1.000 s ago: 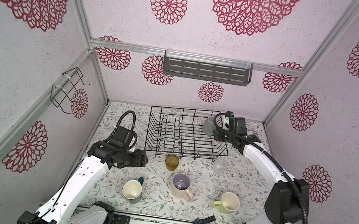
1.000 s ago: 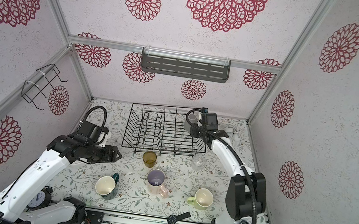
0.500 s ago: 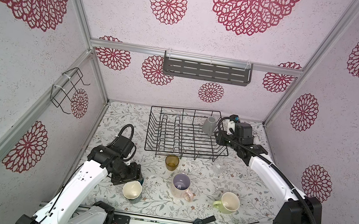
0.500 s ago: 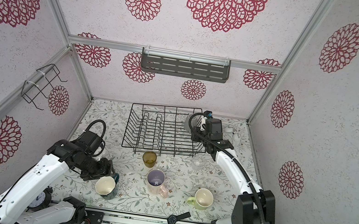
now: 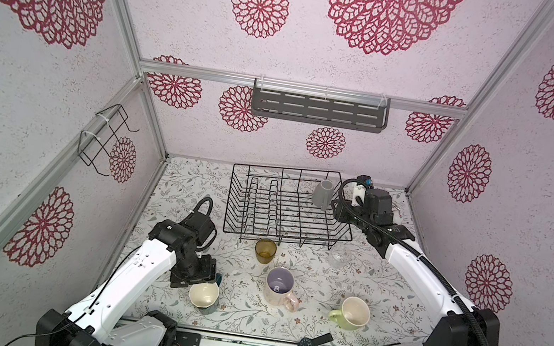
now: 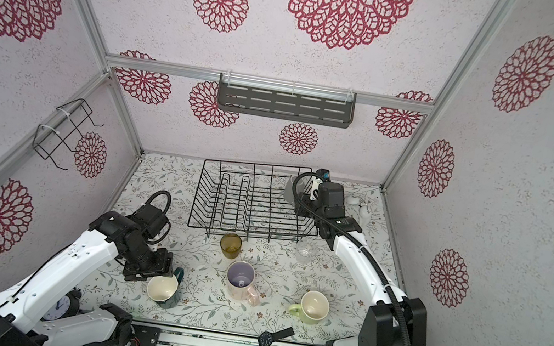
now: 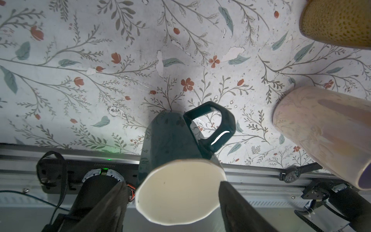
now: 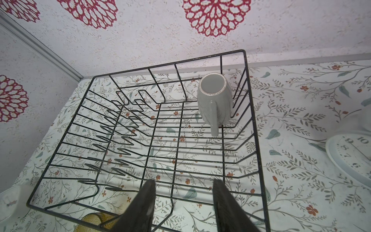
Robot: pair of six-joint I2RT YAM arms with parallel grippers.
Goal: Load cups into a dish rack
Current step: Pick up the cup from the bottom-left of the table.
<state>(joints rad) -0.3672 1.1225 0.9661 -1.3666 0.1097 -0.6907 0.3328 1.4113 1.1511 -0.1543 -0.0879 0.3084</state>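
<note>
The black wire dish rack [image 5: 229,196] [image 6: 196,191] stands at the back, with a grey mug [image 5: 323,195] [image 8: 215,104] in its far right corner. My right gripper [image 5: 336,210] [image 8: 183,186] hangs open and empty over the rack's near right edge. My left gripper [image 5: 203,284] [image 7: 173,186] is open, its fingers straddling the rim of the dark teal mug [image 5: 203,295] [image 6: 162,287] [image 7: 170,136]. On the table stand the amber tumbler [image 5: 264,251], the pink mug [image 5: 277,287], the green mug [image 5: 351,313] and the clear glass [image 5: 337,259].
A white alarm clock [image 8: 349,158] stands right of the rack, and another clock [image 6: 60,307] sits under my left arm. A black wristwatch [image 5: 313,342] lies at the front edge. A grey slotted shelf [image 5: 318,110] and a wire bracket [image 5: 101,140] hang on the walls.
My left gripper has swung from beside the rack down and forward over the teal mug. My right gripper has drawn back from the grey mug, which stays in the rack.
</note>
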